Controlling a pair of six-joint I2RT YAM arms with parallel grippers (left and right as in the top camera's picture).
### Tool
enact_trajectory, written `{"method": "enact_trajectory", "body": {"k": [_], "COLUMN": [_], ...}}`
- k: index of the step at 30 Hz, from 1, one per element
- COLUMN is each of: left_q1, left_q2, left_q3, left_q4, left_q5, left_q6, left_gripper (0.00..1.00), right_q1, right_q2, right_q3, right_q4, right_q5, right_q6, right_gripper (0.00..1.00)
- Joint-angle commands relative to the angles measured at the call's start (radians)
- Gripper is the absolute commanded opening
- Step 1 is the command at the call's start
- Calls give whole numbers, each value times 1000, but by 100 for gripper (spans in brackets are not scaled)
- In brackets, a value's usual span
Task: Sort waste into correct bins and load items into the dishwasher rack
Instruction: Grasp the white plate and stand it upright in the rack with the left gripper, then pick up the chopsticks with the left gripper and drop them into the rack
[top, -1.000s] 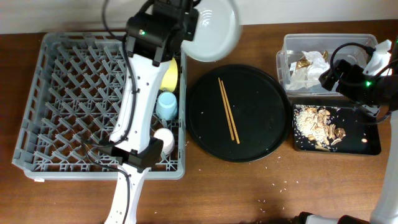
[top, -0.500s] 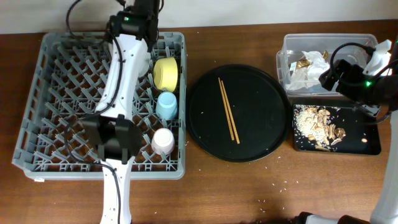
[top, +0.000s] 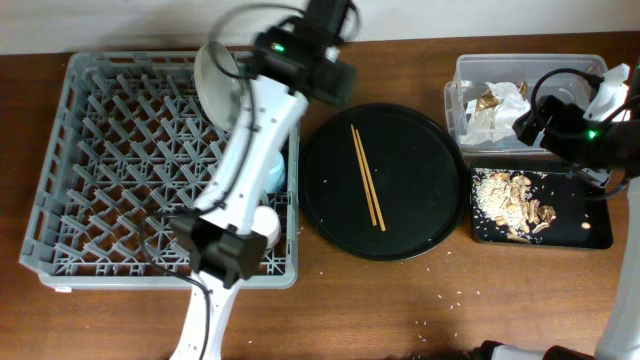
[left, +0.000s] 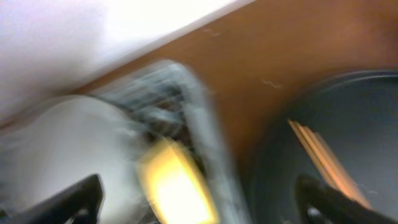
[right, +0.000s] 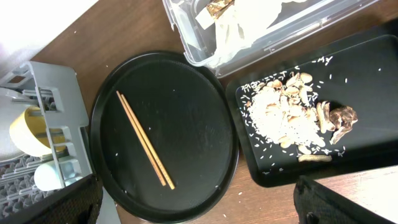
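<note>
The plate is stood on edge in the dishwasher rack near the surface's far edge. It could be toppled if clipped by the left arm. The left gripper and right gripper are seen open and empty.

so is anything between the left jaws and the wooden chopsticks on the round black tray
Nothing visible. The pair of wooden chopsticks lies bare on the large round black tray, nothing on or beside it. The left jaws hang open near the tray's upper-left edge, only empty tray between.
</note>
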Motion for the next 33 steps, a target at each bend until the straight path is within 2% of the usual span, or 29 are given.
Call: {"method": "enact_trajectory", "body": {"k": [1,4,5,6,8,10,11,13,17,21,22,23,25,27,29,31,33], "left_q1": [-89,-135,-142,-142,-140,-135,-135,-132,-126,-162,-166,-171,-174,-174,-174,-174,-167], "left_q2": [60,163,183,216,321,389,407,439,444,444,444,444,444,444,444,444,444], "left_q3": [-13,-14,-21,-28,-29,-29,-29,-29,-35,-114,-122,-127,-127,-127,-127,-108,-11], "left_q4": [-98,-102,-119,-140,-139,-106,-98,-84,-51,-21,-10,1,8,24,26,28,-30], "left_q5": [147,286,264,259,259,262,258,234,244,244,243,243,243,236,232,232,228], "left_q6": [-253,-293,-289,-307,-461,-505,-531,-642,-662,-673,-673,-672,-672,-671,-644,-545,-519], "left_gripper": [99,99,96,78,75,68,58,57,58,57,55,45,18,8,6,6,6], "right_q1": [-4,-4,-4,-4,-4,-4,-4,-4,-4,-4,-4,-4,-4,-4,-4,-4,-4], "right_q2": [0,0,0,0,0,0,0,0,0,0,0,0,0,0,0,0,0], "right_q3": [-5,-5,-5,-5,-5,-5,-5,-5,-5,-5,-5,-5,-5,-5,-5,-5,-5], "right_q4": [0,0,0,0,0,0,0,0,0,0,0,0,0,0,0,0,0], "right_q5": [11,11,12,11,11,12,11,11,11,11,11,11,11,12,11,11,11], "right_q6": [-11,-11,-10,-10,-10,-10,-10,-11,-10,-10,-10,-10,-10,-10,-10,-11,-10], "right_gripper": [99,98,99,98,98,98,99,98,98,98,98,98,98,98,98,98,98]}}
